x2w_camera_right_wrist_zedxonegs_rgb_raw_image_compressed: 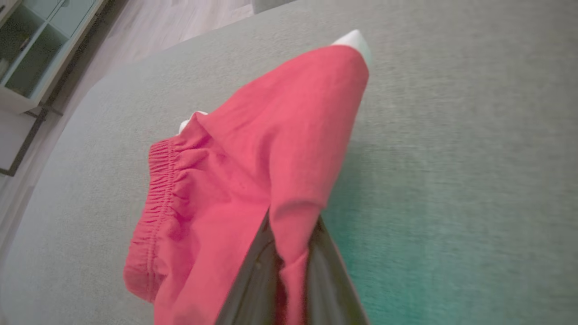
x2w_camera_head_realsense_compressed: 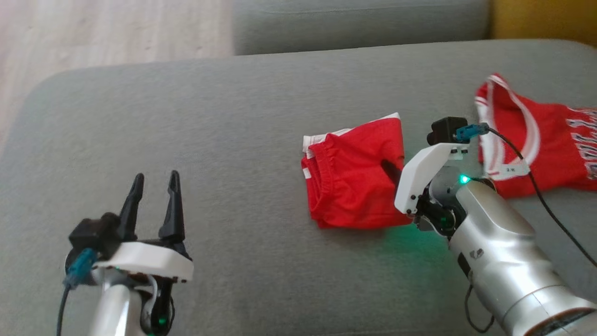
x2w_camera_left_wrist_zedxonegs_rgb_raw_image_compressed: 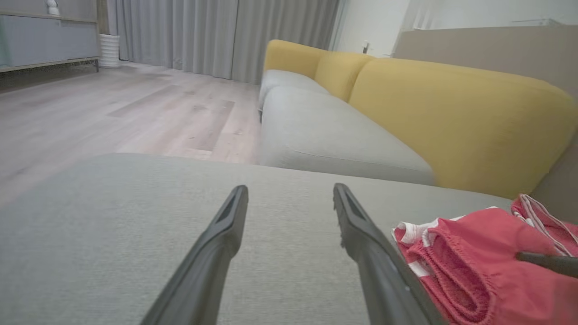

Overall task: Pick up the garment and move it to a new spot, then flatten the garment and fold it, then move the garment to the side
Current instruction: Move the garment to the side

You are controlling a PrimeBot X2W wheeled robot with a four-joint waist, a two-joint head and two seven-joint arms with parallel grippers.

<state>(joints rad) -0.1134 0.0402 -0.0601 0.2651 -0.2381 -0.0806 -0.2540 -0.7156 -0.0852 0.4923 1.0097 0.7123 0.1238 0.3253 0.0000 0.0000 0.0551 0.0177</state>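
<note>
So the red shorts (x2w_camera_head_realsense_compressed: 354, 177) are sitting folded into a small packet, a bit right of the middle of the grey seat cushion (x2w_camera_head_realsense_compressed: 224, 140). The elastic waistband (x2w_camera_head_realsense_compressed: 325, 163) is on the packet's left side, with white trim peeking out at the far edge.

Handling-wise it's thin, floppy fabric: basically weightless, zero stiffness, nothing fragile. The catch is that a fold like this won't hold itself together. Lift it by one layer and I'd expect the rest to sag open and undo the fold. The best places to grab are probably a folded edge with all layers caught together, or the waistband, which is the thickest, grippiest bit. Keeping it low and sliding it along the cushion looks safer than a high lift.

The right gripper (x2w_camera_head_realsense_compressed: 391, 169) reaches in from the near right, fingers clamped on the shorts' right edge. In its wrist view a ridge of red cloth is squeezed between the two fingers and tents up toward them. I can't tell if it's got every layer or just the top one.

The left gripper (x2w_camera_head_realsense_compressed: 156, 177) is spread wide, holding nothing, near the front left and well apart from the shorts. A second red jersey (x2w_camera_head_realsense_compressed: 536, 140) lies at the far right, just past the right arm.
</note>
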